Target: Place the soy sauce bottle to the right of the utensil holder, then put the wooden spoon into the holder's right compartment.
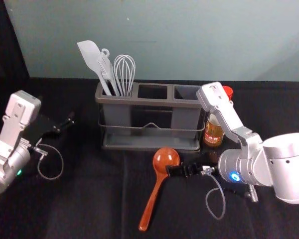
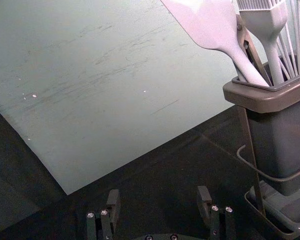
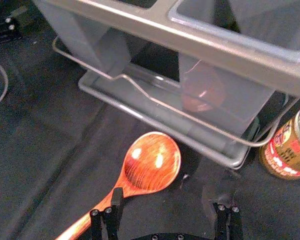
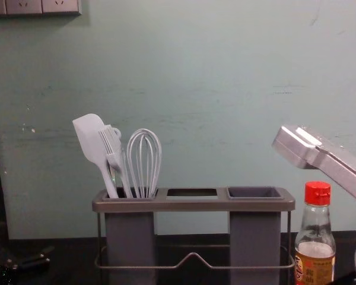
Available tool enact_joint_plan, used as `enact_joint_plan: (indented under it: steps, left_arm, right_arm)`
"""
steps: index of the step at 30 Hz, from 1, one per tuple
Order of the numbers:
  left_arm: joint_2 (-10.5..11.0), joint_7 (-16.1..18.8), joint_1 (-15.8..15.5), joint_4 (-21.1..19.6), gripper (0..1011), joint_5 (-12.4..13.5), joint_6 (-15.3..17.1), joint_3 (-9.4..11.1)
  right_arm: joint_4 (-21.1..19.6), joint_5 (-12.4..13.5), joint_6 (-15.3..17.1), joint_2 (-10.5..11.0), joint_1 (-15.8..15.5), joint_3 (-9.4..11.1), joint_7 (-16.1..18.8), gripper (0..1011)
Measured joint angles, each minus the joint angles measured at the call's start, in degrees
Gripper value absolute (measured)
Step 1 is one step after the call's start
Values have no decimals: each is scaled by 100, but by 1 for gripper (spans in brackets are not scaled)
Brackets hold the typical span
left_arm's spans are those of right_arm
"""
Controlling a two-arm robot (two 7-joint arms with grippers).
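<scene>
One spoon (image 1: 166, 158), wooden, lies on the surface (image 1: 94, 209) in front of the holder (image 1: 149, 102), its bowl nearest the rack and its handle running away from it. One bottle (image 1: 214, 131), soy sauce, red-capped, stands upright just beside the holder on the right; that half of the task looks done.

Right gripper (image 3: 165, 200): at the spoon's neck, jaws well parted, nothing held. Step in hand, as judged: taking the spoon. Best practice is to bring the neck squarely between the jaws, since one finger (image 3: 117, 202) sits over it and could press it down or push it aside; then close across the narrow part, below the bowl. Lift clear of the front wire (image 3: 160, 102), turn the handle downward, centre it over the right compartment (image 1: 184, 93) and lower it without catching the rim. The forearm wants a path clear of the bottle, which would topple easily.

Left gripper (image 2: 158, 195): parked to the left of the holder, jaws wide apart, nothing held.

Count: spoon, one; bottle, one; holder, one, with three top openings; spatula (image 1: 93, 59), one; brush (image 4: 113, 151), one; whisk (image 1: 124, 72), one, these last three in the left compartment; grippers, two.
</scene>
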Motion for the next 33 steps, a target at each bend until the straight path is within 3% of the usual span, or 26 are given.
enact_joint_plan:
  steps: [17, 33]
  left_arm:
    - [0, 0, 0, 0, 1005, 0, 0, 0]
    - [0, 0, 0, 0, 1005, 0, 0, 0]
  right_arm:
    - [307, -469, -323, -739, -80, 12, -522, 1004]
    - [620, -809, -457, -1040, -81, -104, -652, 1004]
